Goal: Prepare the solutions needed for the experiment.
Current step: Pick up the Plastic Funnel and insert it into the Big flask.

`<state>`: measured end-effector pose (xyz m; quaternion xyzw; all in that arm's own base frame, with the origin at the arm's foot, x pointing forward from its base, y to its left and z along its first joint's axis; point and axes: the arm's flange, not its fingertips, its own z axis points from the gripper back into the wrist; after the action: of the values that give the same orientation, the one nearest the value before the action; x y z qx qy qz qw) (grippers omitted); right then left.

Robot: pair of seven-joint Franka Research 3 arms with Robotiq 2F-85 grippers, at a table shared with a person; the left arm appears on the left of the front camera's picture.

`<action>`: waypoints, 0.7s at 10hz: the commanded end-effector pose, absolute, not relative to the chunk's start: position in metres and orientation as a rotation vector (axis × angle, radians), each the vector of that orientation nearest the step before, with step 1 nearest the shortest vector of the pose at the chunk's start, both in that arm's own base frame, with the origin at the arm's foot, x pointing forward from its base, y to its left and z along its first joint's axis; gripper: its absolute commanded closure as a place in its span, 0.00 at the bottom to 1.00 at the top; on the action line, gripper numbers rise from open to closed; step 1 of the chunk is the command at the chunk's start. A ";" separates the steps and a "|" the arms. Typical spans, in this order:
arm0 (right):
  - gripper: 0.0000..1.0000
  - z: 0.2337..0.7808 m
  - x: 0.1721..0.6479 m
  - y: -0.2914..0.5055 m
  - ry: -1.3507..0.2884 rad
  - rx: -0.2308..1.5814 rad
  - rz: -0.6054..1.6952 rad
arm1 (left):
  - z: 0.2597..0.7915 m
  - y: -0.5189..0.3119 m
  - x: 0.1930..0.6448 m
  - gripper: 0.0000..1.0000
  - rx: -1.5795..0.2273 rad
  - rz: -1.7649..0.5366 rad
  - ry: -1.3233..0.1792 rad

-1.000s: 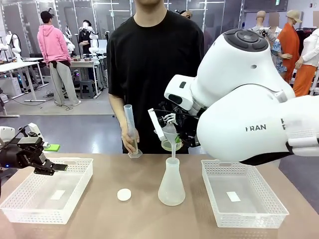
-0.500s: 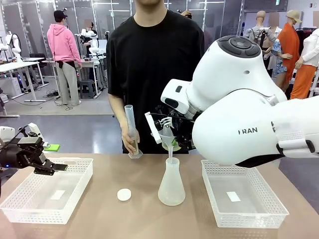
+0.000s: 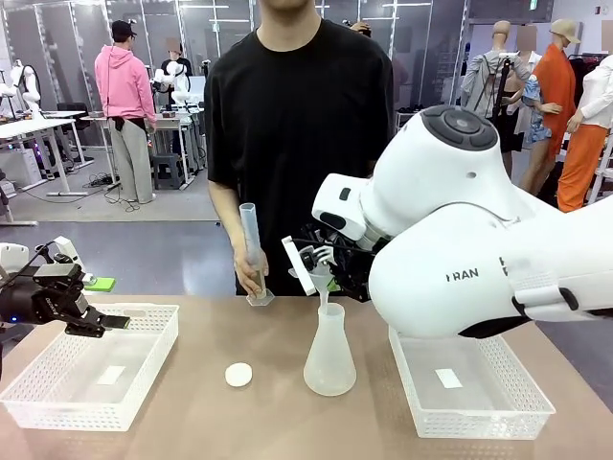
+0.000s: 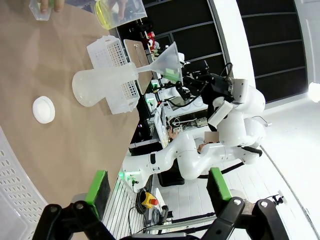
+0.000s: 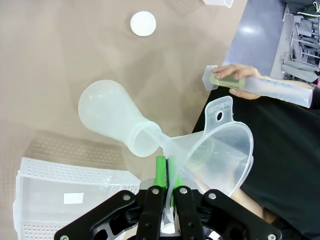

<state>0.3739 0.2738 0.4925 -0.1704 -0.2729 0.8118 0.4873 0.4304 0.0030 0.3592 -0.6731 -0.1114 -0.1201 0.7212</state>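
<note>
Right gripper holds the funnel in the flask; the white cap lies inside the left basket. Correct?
No: the cap lies on the table between the left basket and the flask, as the front view shows. The right gripper does hold the funnel in that flask.

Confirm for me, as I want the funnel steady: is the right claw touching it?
Touching. In the right wrist view, the right claw has its green pads shut on a thin edge of the funnel.

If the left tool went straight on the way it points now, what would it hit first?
Probably the right arm's white link, though depth is unclear. The open left tool points about level above the table, passing beside the conical flask and funnel, not at them.
</note>
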 end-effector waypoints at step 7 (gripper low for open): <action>0.97 0.455 0.392 0.261 -0.643 -0.348 1.971 | 0.362 0.002 0.429 0.00 -1.488 -0.269 -0.250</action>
<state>0.3861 0.2657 0.4568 -0.1486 -0.2558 0.8112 0.5044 0.4304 0.0030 0.3592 -0.6731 -0.1114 -0.1200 0.7212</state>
